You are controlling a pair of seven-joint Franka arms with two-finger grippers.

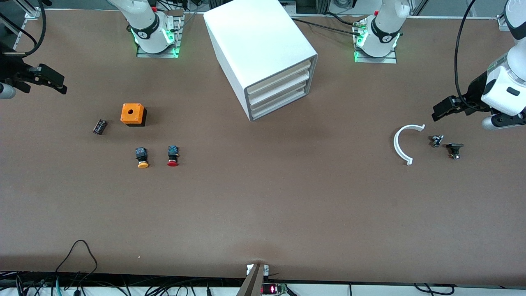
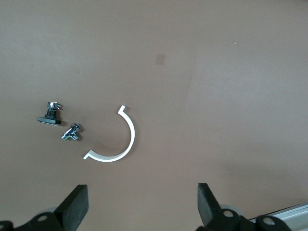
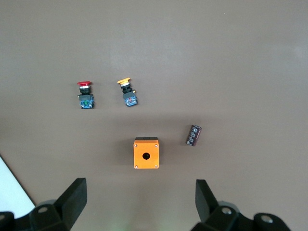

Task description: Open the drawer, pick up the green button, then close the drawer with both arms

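The white cabinet [image 1: 263, 45] stands at the middle of the table between the two arm bases. Its three drawers are all pushed in, and the lowest drawer [image 1: 279, 103] sits flush with the two above it. The button is hidden in every view. My left gripper [image 1: 440, 111] [image 2: 142, 195] hangs open over bare table at the left arm's end, holding nothing. My right gripper [image 1: 57, 84] [image 3: 139, 190] hangs open over the right arm's end, also holding nothing. Both are well away from the cabinet.
Toward the right arm's end lie an orange box [image 1: 132, 114] [image 3: 146, 153], a yellow-capped button [image 1: 142, 158], a red-capped button [image 1: 172, 156] and a small black part [image 1: 100, 126]. Toward the left arm's end lie a white curved piece [image 1: 402, 144] [image 2: 118, 144] and two small parts [image 1: 436, 140] [image 1: 454, 149].
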